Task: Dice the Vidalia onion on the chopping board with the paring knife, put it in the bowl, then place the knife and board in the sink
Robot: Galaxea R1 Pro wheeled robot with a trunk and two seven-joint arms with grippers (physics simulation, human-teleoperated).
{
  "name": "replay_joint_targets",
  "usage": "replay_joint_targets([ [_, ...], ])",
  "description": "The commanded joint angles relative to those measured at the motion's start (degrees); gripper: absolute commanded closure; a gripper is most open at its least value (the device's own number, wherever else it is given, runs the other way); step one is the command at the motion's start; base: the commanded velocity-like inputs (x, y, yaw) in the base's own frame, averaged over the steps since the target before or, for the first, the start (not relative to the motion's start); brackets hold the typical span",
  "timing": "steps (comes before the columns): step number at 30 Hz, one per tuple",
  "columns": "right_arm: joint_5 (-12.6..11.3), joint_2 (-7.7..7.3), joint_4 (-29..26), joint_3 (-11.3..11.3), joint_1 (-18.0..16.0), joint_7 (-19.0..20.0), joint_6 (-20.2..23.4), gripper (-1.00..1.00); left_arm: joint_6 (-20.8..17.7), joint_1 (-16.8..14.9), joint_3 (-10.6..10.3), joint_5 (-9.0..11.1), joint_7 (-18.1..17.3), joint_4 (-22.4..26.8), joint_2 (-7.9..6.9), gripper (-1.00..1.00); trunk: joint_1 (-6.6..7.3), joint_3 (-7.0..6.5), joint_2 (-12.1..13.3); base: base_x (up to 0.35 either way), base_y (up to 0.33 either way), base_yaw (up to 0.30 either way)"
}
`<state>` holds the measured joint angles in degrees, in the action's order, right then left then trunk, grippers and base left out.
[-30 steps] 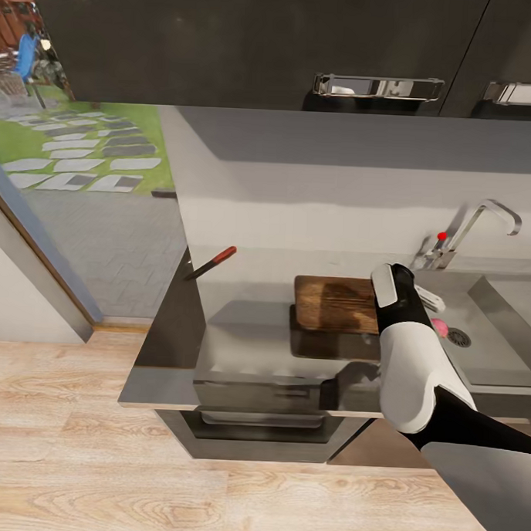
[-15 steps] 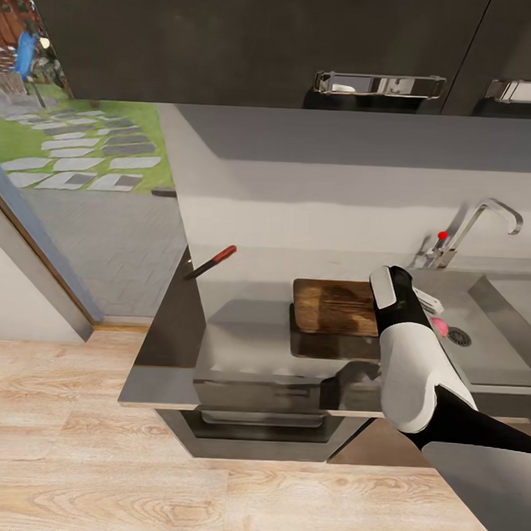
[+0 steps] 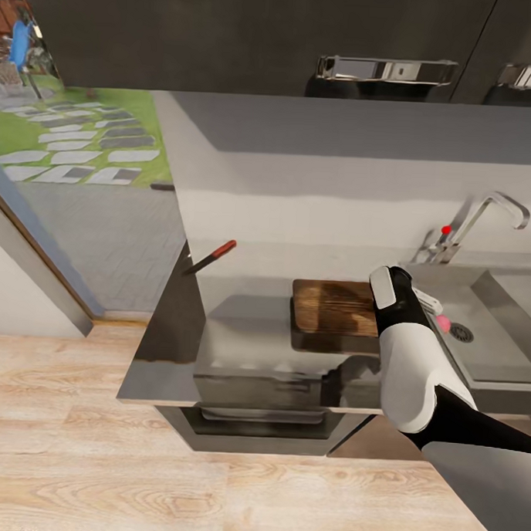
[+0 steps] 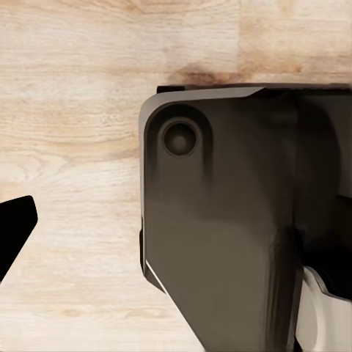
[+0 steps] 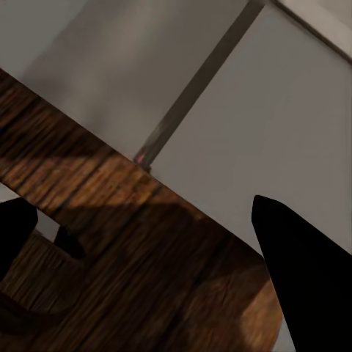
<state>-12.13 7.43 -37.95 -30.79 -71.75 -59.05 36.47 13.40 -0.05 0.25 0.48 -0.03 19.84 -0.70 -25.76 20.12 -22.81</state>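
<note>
Stretching across mid-frame, the glossy grey worktop [image 3: 239, 349] has the chopping board [image 3: 329, 305] held just above it at centre, the steel sink [image 3: 490, 337] at right. Over the board's right end hangs the right pincer [image 5: 147, 242], fingers spread wide with that end between them. The paring knife [image 3: 209, 258] lies left of centre; the pink Vidalia onion [image 3: 443, 323] sits beside the drain.

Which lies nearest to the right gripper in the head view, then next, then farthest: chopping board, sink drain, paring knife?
1. chopping board, its end between the right gripper's fingers.
2. sink drain, just to its right in the basin.
3. paring knife, at the countertop's far left edge.
</note>
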Motion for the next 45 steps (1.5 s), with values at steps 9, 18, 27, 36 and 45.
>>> replay_joint_targets([
  [9,-0.2,0.04,-0.1,-0.1,-0.1,-0.3,0.3,1.00,0.1,0.0,0.0,0.0,0.0,0.0,0.00,-1.00,-0.03,0.92,-0.1,0.000,0.000,0.000],
  [18,-0.2,0.04,-0.1,-0.1,-0.1,-0.4,0.3,1.00,0.1,0.0,0.0,0.0,0.0,0.0,0.00,-1.00,-0.03,1.40,-0.1,0.000,0.000,0.000],
  [27,-0.2,0.04,-0.1,-0.1,-0.1,-0.3,0.3,1.00,0.1,0.0,0.0,0.1,0.0,0.0,0.00,-1.00,-0.03,1.49,-0.1,0.000,0.000,0.000],
  [36,-0.2,0.04,-0.1,-0.2,-0.1,-0.4,0.3,1.00,0.1,0.0,0.0,0.0,0.0,0.0,0.00,-1.00,-0.03,1.95,-0.1,0.000,0.000,0.000],
  [45,-0.2,0.04,-0.1,-0.2,0.0,-0.4,0.3,1.00,0.1,0.0,0.0,0.0,0.0,0.0,0.00,-1.00,-0.03,1.98,-0.1,0.000,0.000,0.000],
])
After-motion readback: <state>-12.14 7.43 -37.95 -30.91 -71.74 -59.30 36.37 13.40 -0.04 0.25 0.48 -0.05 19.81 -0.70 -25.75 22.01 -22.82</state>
